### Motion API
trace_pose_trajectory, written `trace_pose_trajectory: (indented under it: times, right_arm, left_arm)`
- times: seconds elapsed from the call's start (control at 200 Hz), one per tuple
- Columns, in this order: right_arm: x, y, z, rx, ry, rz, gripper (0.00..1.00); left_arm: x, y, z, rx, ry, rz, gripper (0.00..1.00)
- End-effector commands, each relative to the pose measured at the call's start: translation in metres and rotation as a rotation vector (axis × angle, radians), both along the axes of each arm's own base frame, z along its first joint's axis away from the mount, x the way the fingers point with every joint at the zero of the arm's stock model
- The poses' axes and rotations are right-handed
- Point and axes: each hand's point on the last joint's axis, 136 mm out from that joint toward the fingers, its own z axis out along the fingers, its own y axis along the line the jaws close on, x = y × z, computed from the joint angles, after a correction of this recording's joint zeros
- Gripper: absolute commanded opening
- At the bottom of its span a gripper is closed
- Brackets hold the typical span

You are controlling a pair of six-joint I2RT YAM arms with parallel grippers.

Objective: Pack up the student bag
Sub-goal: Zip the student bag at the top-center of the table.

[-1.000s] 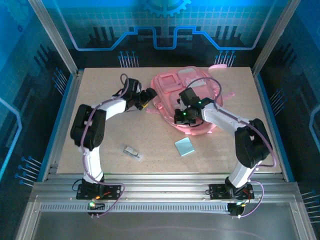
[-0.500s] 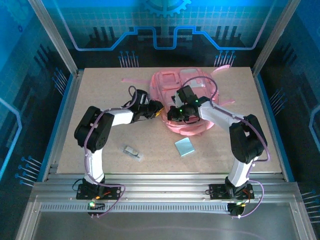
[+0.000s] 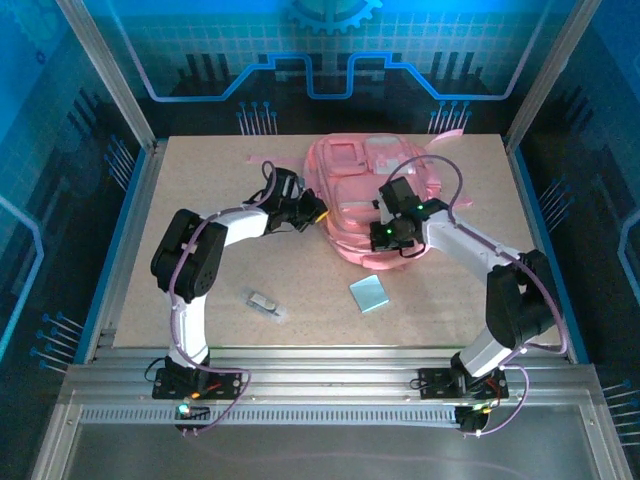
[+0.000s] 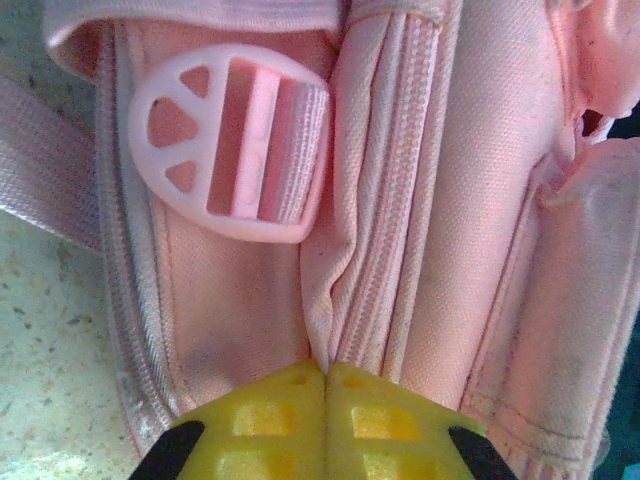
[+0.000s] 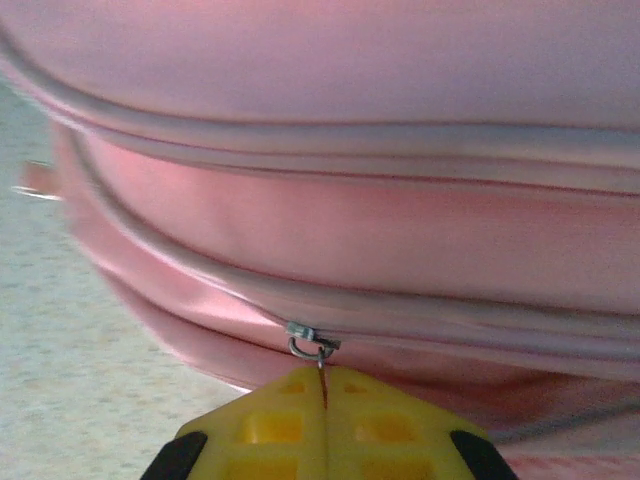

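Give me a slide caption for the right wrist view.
Right gripper shut on the zip pull of the pink student bag.

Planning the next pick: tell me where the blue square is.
Top view: the blue square lies just nearside of the bag, right of a small grey item.

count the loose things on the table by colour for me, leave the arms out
pink: 1 (student bag)
light blue: 1 (flat square)
grey: 1 (small item, too small to identify)
total: 3
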Motion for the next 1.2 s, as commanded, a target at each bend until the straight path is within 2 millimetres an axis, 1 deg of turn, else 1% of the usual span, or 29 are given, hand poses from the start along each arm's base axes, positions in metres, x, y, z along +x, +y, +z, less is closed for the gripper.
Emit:
trace_pose_trajectory:
  times: [0.0,0.07,0.125,0.15,0.18,0.24,0.255,0.28,0.285,0.305,0.325,0.375,0.38,0.4,0.42,0.49,0.525,0.58,0.64,0.705,0.73,0.775,0.82,0.901,0.981,1.061,1.106,1.151,1.196]
  right_arm:
    - [-0.034,-0.071,-0.010,-0.272,0.130,-0.034,0.00]
    - [-0.027,-0.090,-0.004,-0.355,0.102,-0.064,0.00]
    - [-0.020,-0.092,0.000,-0.363,0.081,-0.081,0.00]
    - [-0.017,-0.087,0.002,-0.334,0.073,-0.081,0.00]
    - [-0.013,-0.076,0.003,-0.277,0.063,-0.072,0.00]
    - [-0.003,-0.045,0.008,-0.130,0.039,-0.036,0.00]
    - [-0.001,-0.036,0.009,-0.095,0.033,-0.025,0.00]
    - [0.003,-0.022,0.013,-0.039,0.020,-0.008,0.00]
    - [0.003,-0.020,0.013,-0.028,0.020,-0.004,0.00]
    - [0.007,-0.010,0.016,0.012,0.007,0.003,0.00]
    - [0.011,-0.001,0.019,0.050,-0.004,0.009,0.00]
    - [0.020,0.022,0.027,0.145,-0.024,0.029,0.00]
    - [0.022,0.027,0.028,0.164,-0.026,0.033,0.00]
    - [0.025,0.033,0.030,0.187,-0.030,0.038,0.00]
    - [0.030,0.043,0.034,0.226,-0.036,0.047,0.00]
    - [0.044,0.068,0.044,0.290,-0.052,0.082,0.00]
    - [0.050,0.077,0.046,0.288,-0.063,0.099,0.00]
    - [0.059,0.092,0.048,0.262,-0.088,0.137,0.00]
    - [0.067,0.107,0.050,0.239,-0.108,0.170,0.00]
    - [0.073,0.124,0.053,0.253,-0.114,0.199,0.00]
    - [0.075,0.129,0.055,0.262,-0.118,0.205,0.00]
    - [0.077,0.139,0.057,0.279,-0.117,0.221,0.00]
    - [0.077,0.147,0.060,0.291,-0.117,0.238,0.00]
    - [0.074,0.156,0.063,0.301,-0.115,0.259,0.00]
    - [0.066,0.158,0.065,0.323,-0.094,0.267,0.00]
    - [0.053,0.154,0.062,0.333,-0.061,0.266,0.00]
    - [0.045,0.147,0.059,0.320,-0.040,0.249,0.00]
    - [0.036,0.137,0.052,0.295,-0.014,0.228,0.00]
    - [0.025,0.128,0.046,0.278,0.006,0.216,0.00]
  left_arm:
    - [0.049,0.044,0.017,0.088,-0.125,0.117,0.00]
    - [0.060,0.051,0.018,0.110,-0.135,0.129,0.00]
    - [0.069,0.057,0.019,0.118,-0.136,0.135,0.00]
    - [0.075,0.058,0.023,0.114,-0.142,0.135,0.00]
    - [0.079,0.058,0.024,0.112,-0.137,0.132,0.00]
    - [0.083,0.058,0.031,0.107,-0.135,0.124,0.00]
    - [0.084,0.058,0.033,0.109,-0.137,0.122,0.04]
    - [0.084,0.059,0.037,0.115,-0.140,0.120,0.20]
    - [0.084,0.060,0.038,0.117,-0.142,0.120,0.21]
    - [0.083,0.060,0.041,0.125,-0.142,0.120,0.37]
    - [0.081,0.062,0.044,0.135,-0.143,0.119,0.50]
    - [0.074,0.066,0.049,0.158,-0.138,0.118,0.69]
    - [0.074,0.067,0.050,0.159,-0.138,0.118,0.70]
    - [0.070,0.069,0.053,0.164,-0.139,0.116,0.74]
    - [0.066,0.070,0.055,0.166,-0.135,0.114,0.80]
    - [0.050,0.073,0.059,0.156,-0.124,0.106,0.85]
    - [0.041,0.074,0.061,0.145,-0.113,0.105,0.86]
    - [0.023,0.071,0.057,0.108,-0.082,0.101,0.89]
    - [0.004,0.068,0.048,0.056,-0.044,0.110,0.89]
    - [-0.014,0.065,0.041,0.016,-0.013,0.128,0.89]
    - [-0.022,0.064,0.034,0.009,0.004,0.136,0.89]
    - [-0.031,0.062,0.029,-0.007,0.018,0.153,0.89]
    - [-0.035,0.059,0.025,-0.025,0.020,0.171,0.89]
    - [-0.034,0.053,0.018,-0.037,0.019,0.197,0.88]
    - [-0.022,0.050,0.014,-0.040,0.012,0.216,0.87]
    - [-0.007,0.051,0.008,-0.031,0.003,0.258,0.85]
    - [0.001,0.051,0.006,-0.027,-0.013,0.272,0.81]
    - [0.007,0.052,0.005,-0.018,-0.031,0.281,0.73]
    - [0.013,0.052,0.004,-0.015,-0.054,0.283,0.56]
